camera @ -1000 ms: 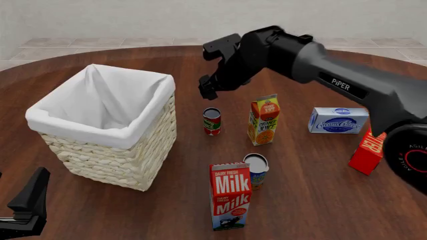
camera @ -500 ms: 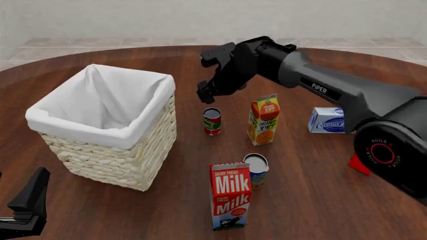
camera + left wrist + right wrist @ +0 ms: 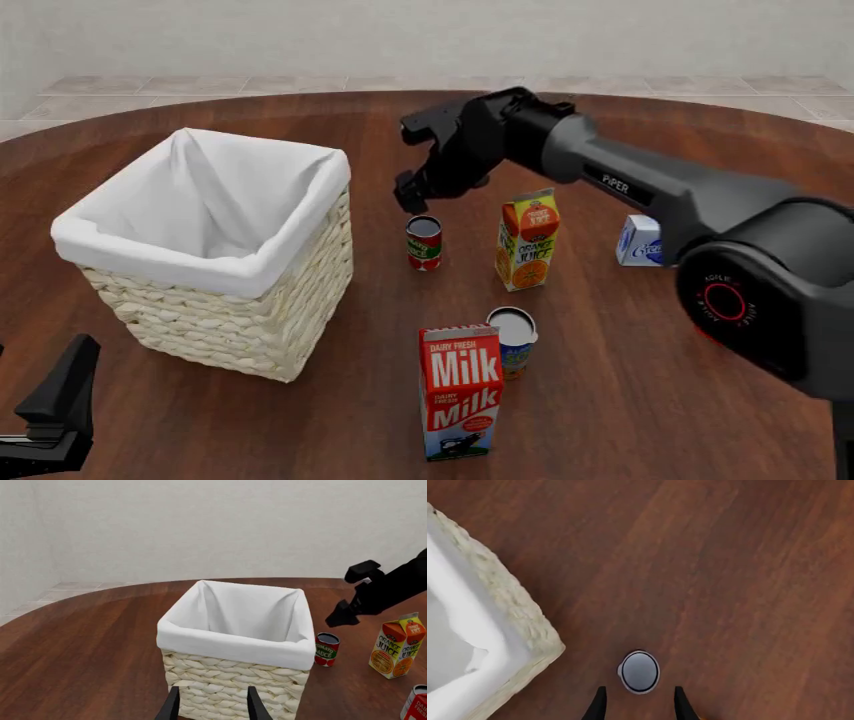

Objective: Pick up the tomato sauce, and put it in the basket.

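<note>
While the basket takes up the left half of the surface and waits with its lining open, your work is the descent onto the can beside it. Treat that wicker wall as the limit on your left: the right wrist view shows its corner near the can, with bare wood between them, so come straight down and let nothing drift towards it.

On the other side stands the orange juice carton, taller than the can and near it. Keep the right arm's wrist clear of its peak as you lower. The milk carton and the white-topped can sit nearer you and should not matter here.

Your right end effector hangs above and slightly behind the can, fingers spread wide enough to straddle it. From its own camera the fingertips frame the silver top almost evenly, so only a small forward correction looks necessary before you drop.

The tomato sauce stands upright, untouched, between basket and juice. Being short, it wants a low grip on the label, not the rim. Close gently.

Your left end effector idles with fingers parted, facing the basket; leave it there.
</note>
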Robot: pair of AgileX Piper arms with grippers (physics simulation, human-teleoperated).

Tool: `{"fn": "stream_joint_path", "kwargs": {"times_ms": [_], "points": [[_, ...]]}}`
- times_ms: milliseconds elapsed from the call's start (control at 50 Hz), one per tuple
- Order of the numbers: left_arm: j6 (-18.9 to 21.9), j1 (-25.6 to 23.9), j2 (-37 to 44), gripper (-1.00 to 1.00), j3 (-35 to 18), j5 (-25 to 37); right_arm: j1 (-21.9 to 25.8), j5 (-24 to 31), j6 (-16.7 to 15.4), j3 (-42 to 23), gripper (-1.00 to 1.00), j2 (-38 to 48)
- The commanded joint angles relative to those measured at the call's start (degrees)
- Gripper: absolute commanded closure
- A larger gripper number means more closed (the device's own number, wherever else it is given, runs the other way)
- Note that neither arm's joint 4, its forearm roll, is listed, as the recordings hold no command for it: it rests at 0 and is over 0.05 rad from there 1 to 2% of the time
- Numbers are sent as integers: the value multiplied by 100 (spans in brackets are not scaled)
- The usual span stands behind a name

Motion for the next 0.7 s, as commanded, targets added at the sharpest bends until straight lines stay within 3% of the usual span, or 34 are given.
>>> {"fn": "stream_joint_path", "kwargs": {"times_ms": [20,700], "points": [[5,2,-18,-100,-4,18,-20,-115,32,-17,-100,197],[4,1,-18,-100,-4,18,-59,4,107,-453,-100,756]]}}
